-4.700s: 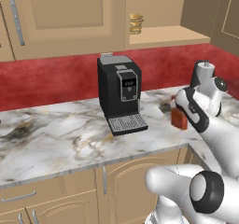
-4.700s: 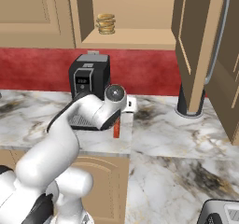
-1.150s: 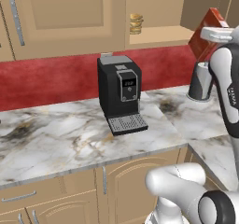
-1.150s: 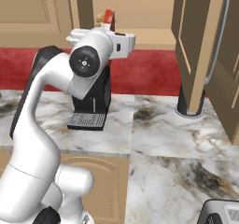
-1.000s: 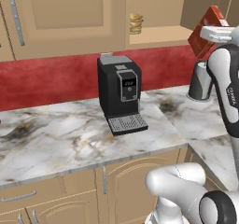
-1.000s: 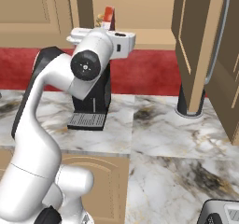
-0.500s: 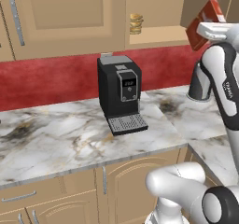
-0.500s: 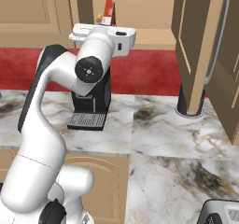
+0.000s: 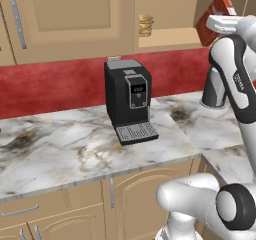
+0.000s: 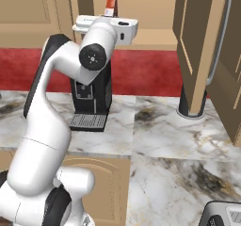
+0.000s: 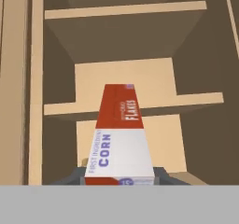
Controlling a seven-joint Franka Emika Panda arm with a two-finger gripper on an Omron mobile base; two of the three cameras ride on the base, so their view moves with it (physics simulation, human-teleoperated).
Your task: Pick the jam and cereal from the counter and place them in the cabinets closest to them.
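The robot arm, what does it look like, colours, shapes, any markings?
The arm is glossy white, built of rounded tubular links with dark grey to black joint bands and round end caps. One link carries small dark lettering in the left base view. The gripper is a pale block with small dark fingertips.

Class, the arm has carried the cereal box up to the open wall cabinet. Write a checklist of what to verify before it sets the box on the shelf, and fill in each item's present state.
1. End effector shut on the cereal box: ok.
2. Cabinet door swung open, out of the way: ok.
3. Box raised above the shelf: ok.
4. Shelf space ahead of the box free: ok in the hand view.
5. Box clear of the yellowish stacked item on the shelf: ok, it sits well to the left.
6. Box base level with the shelf: cannot tell.
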